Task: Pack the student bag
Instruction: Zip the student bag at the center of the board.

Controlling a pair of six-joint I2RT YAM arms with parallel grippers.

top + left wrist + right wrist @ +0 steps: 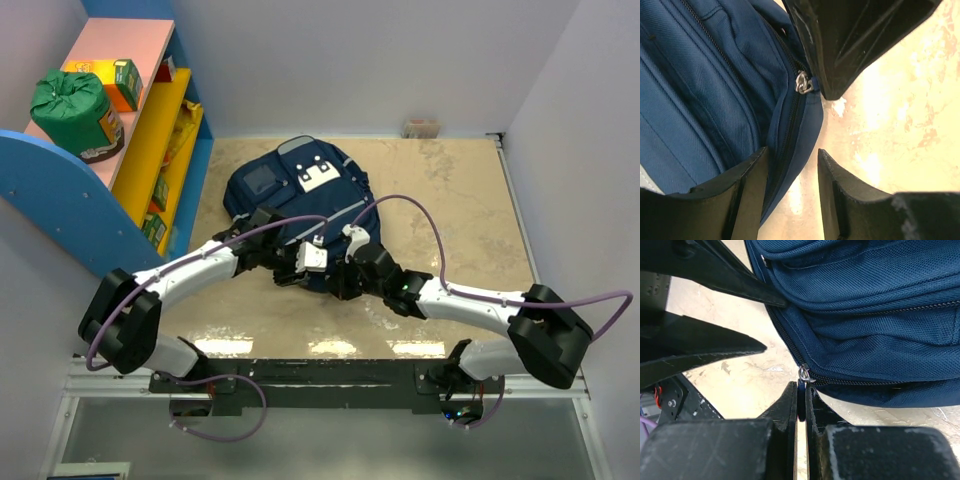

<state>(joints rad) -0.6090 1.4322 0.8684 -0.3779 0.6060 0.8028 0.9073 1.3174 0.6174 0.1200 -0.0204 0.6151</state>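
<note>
The navy-blue student bag (300,195) lies flat on the beige table, white patches up. Both grippers meet at its near edge. My right gripper (801,390) is shut on the dark pull tab of a zipper, just below the metal slider (804,374) at the bag's corner. My left gripper (792,162) is open, its jaws either side of the bag's zippered edge (785,140), not clamping it. The slider (802,82) shows in the left wrist view against the tip of the right gripper's fingers (840,55). The zipper looks closed along the visible stretch.
A blue, pink and yellow shelf unit (150,120) stands at the left. It holds a green drawstring sack (72,108) and small orange and green boxes (122,82). A small object (421,127) sits at the back wall. White walls enclose the table.
</note>
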